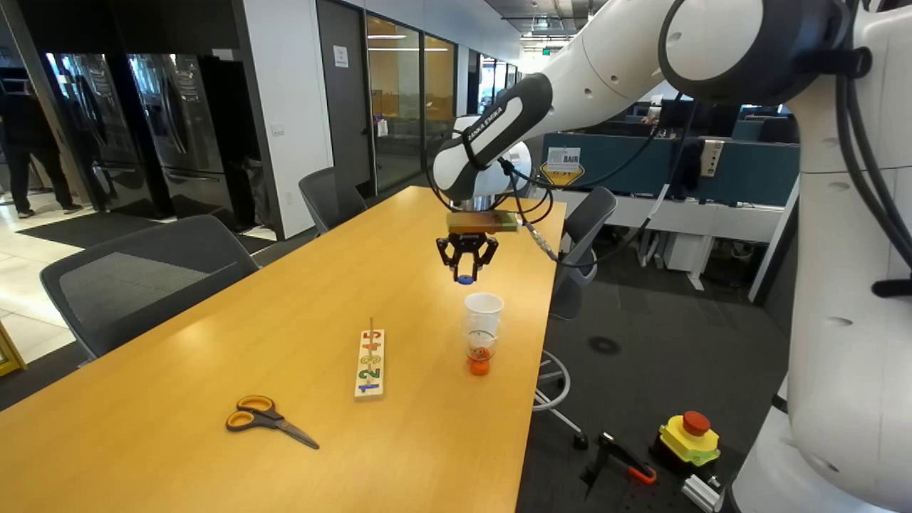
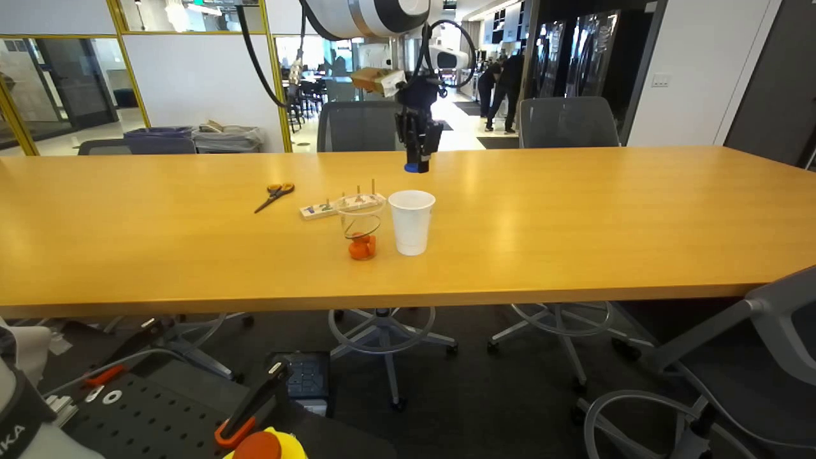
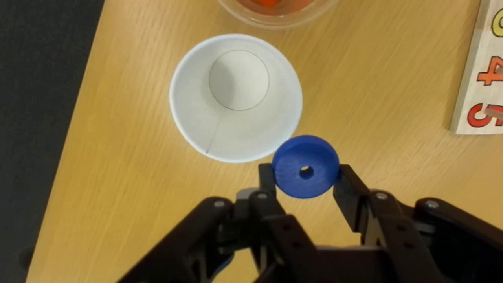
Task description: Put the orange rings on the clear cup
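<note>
You held the gripper (image 1: 465, 276) above the table (image 1: 299, 342), its fingers parted only by the breadth of the blue ring (image 3: 305, 158) pinched between them. Both fingertips bore on the ring's outer edge at opposite sides, so the centre hole showed free in the wrist view and the face lay about level; judged a sound grip for letting it fall flat. The ring hung off to one side of the white cup (image 2: 412, 226); in the wrist view its edge met the rim, not centred over the mouth.

Task items: the orange rings (image 2: 362, 248) lay at the bottom of the clear cup (image 2: 360, 217), which stood upright. Count not possible; they overlapped. On this evidence the orange part of your task looked done, and the blue ring fell outside the sentence. Inference: your layout suggested sorting by colour, white cup for blue.

The cups stood just beside each other, a narrow gap between rims, near the table's edge; likely placed so for short carries. The pegged number board (image 1: 369, 370) lay near, its pegs seemingly suited to the rings' holes. The scissors (image 1: 274, 422) lay well apart.

Next move, as judged: centre over the white cup before release. Risk: the ring clipping the rim.
</note>
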Motion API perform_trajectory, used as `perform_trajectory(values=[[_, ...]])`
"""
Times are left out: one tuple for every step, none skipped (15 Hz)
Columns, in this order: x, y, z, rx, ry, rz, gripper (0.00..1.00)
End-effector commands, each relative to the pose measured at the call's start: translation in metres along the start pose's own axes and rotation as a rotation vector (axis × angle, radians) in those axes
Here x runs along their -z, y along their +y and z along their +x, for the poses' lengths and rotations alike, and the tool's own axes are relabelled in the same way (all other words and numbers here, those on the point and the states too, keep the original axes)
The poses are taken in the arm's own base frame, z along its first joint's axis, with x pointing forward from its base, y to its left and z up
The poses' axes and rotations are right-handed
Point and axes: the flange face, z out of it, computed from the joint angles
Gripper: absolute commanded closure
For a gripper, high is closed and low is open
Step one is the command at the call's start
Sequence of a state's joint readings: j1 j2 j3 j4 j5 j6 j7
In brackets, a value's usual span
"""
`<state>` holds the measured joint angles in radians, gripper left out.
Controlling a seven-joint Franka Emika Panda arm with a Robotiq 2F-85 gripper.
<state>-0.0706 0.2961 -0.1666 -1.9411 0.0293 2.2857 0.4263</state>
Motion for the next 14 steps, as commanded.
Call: perform_trajectory(values=[[0.003,0.009,0.006,-0.044,-0.054,-0.010,0.81],[0.000,0.012,0.006,-0.049,-0.066,-0.014,0.81],[-0.004,0.014,0.006,-0.054,-0.079,-0.021,0.81],[-0.006,0.016,0.005,-0.058,-0.090,-0.026,0.81],[-0.009,0.018,0.006,-0.064,-0.098,-0.030,0.81],[-0.012,0.019,0.005,-0.070,-0.107,-0.035,0.81],[-0.015,0.020,0.006,-0.074,-0.116,-0.040,0.81],[-0.017,0.021,0.006,-0.078,-0.123,-0.043,0.81],[-0.019,0.023,0.007,-0.089,-0.127,-0.041,0.81],[-0.021,0.023,0.007,-0.097,-0.133,-0.041,0.56],[-0.023,0.024,0.008,-0.104,-0.137,-0.040,0.32],[-0.024,0.024,0.009,-0.111,-0.141,-0.038,0.31],[-0.025,0.025,0.009,-0.116,-0.144,-0.035,0.28],[-0.025,0.026,0.009,-0.120,-0.147,-0.034,0.22]])
